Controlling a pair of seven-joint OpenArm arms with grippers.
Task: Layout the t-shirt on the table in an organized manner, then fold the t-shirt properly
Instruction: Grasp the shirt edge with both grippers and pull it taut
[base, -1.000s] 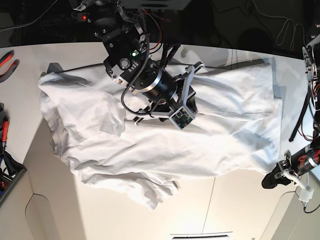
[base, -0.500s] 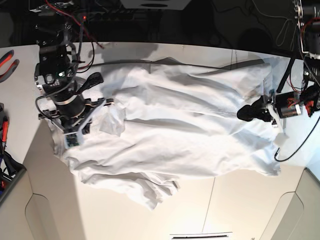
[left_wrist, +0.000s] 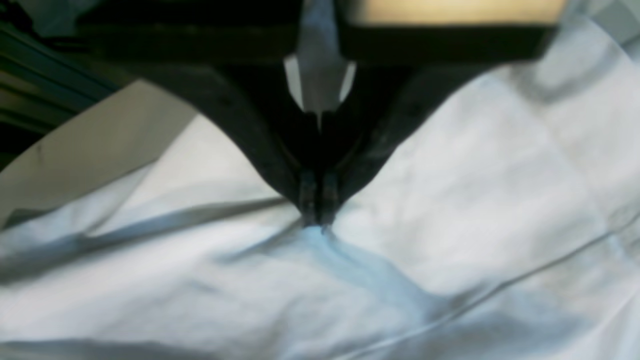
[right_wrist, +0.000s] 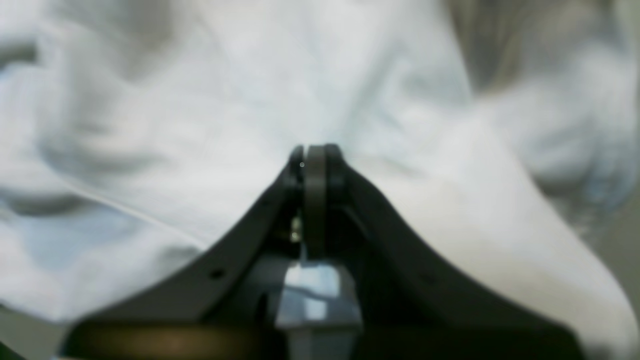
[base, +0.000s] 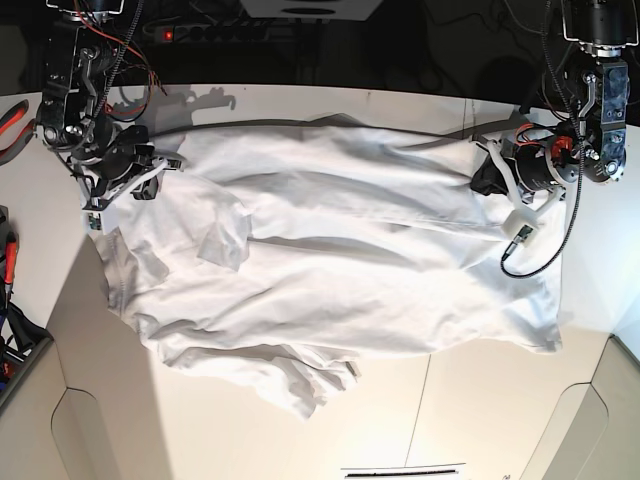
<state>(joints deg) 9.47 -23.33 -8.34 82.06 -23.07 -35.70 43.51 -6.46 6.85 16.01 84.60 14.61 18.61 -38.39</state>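
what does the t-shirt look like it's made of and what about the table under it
T-shirt: soft, thin woven or knit cloth, likely cotton, matte white; it wrinkles and drapes in folds. Table: smooth, hard white board, perhaps laminate; faint sheen, thin dark seam.

Spread across the table (base: 300, 430), taking up most of the far half: the t-shirt (base: 340, 250). Long axis running left to right in the base view. Bunched at the near-left, with a folded-over lump (base: 300, 385) hanging nearest the front edge. Bare tabletop in front of the cloth and along both sides. At the shirt's far-left corner, the right gripper (base: 150, 185), tips on the cloth edge (left side of the base view). At the far-right corner, the left gripper (base: 490, 178), tips in the fabric there. Grippers well apart, whole shirt between them. Beyond the table's left edge, some tools (base: 12, 125).
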